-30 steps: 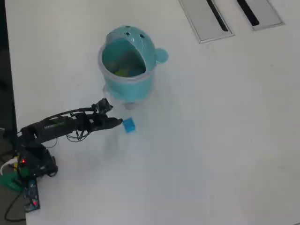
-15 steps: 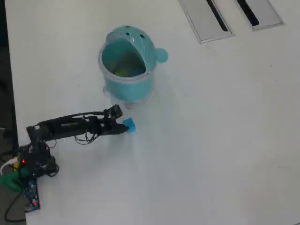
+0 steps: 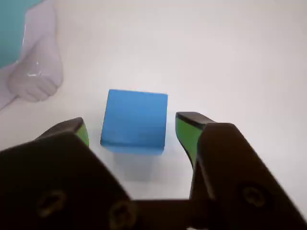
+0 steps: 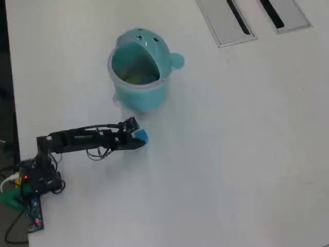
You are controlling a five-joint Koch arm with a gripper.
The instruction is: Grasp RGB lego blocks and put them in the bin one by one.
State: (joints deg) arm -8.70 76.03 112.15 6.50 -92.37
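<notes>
A blue lego block (image 3: 135, 120) lies on the white table, between the green-padded fingers of my gripper (image 3: 130, 127). The jaws stand open, one pad on each side of the block with small gaps. In the overhead view the gripper (image 4: 138, 139) reaches over the blue block (image 4: 142, 136), just below the round light-teal bin (image 4: 140, 72). A yellow-green piece (image 4: 134, 78) shows inside the bin. No red block is in view. The bin's base (image 3: 21, 45) fills the upper left corner of the wrist view.
Two grey slotted panels (image 4: 226, 20) lie at the table's far edge. The arm's base (image 4: 32, 180) stands at the table's left edge, with a green board beside it.
The arm has stretched further right, and the gripper has come over the blue block, which stays where it was.
</notes>
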